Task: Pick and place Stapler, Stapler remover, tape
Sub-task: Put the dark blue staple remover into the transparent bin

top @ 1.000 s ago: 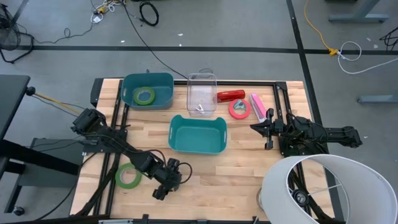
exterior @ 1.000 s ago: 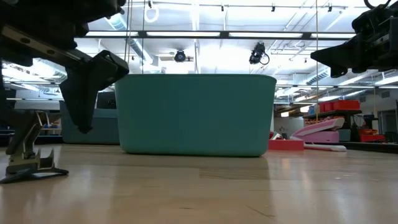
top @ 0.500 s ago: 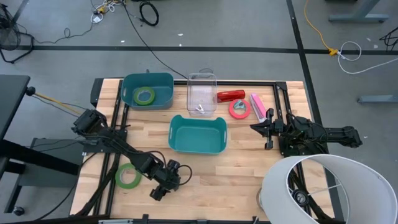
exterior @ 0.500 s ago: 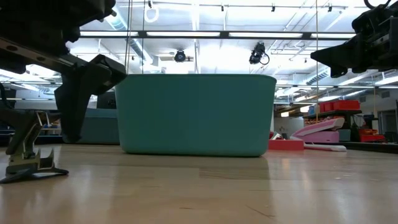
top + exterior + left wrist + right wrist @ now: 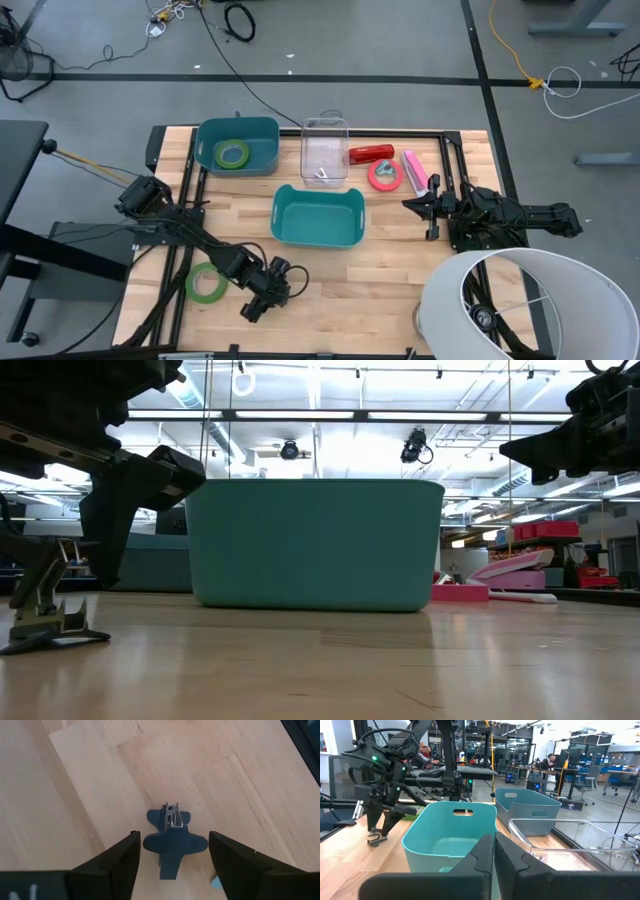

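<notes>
The step in hand is the pick of the stapler remover, a small dark claw-shaped thing that lies on the bare tabletop near the front edge, in front of the near teal bin. The left pincer hangs directly over it with its fingers apart, one on each side of the remover and not yet touching it. The next move, I think, calls for a little more descent and then closing on the narrow middle of the remover, which is small and could slip or turn. Against the frame of one second ago, the left pincer has shifted slightly toward the left edge and its fingers seem to have begun to narrow, though this is hard to be sure of from above. The right pincer waits at the right side, fingers together and empty. One green tape lies just beside the left arm.
</notes>
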Robot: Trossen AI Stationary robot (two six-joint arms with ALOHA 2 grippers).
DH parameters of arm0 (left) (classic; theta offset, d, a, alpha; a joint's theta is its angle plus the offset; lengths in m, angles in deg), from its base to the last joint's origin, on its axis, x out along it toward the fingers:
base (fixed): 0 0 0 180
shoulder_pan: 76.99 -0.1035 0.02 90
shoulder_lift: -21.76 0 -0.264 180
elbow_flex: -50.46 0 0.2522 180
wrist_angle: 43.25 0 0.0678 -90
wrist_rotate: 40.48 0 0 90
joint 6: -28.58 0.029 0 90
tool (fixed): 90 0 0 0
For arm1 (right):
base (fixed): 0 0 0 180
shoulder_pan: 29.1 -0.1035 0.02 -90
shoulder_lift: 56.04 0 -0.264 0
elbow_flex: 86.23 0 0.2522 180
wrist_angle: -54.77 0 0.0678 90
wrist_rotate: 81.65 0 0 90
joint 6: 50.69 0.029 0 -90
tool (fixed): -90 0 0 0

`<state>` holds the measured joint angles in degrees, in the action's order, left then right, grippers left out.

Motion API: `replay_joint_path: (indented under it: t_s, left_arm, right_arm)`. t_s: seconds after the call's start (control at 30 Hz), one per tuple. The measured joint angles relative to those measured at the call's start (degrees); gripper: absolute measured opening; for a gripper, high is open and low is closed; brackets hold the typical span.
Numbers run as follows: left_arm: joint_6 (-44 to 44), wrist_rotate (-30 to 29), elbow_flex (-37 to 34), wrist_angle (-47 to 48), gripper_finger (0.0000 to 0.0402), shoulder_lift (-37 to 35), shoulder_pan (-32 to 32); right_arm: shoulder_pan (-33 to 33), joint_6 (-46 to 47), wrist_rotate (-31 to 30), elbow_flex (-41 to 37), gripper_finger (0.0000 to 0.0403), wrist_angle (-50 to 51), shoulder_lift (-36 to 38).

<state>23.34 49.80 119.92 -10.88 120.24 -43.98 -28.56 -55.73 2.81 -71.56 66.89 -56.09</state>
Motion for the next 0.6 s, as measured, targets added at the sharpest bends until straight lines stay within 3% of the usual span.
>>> replay_joint_path:
  t_s: [0.6]
  left_arm:
    - [2.0,-0.9,0.0,0.0,0.0176,-0.1,0.0]
  right_arm:
    - [0.0,0.0,0.0,0.0,0.0018,0.0,0.0]
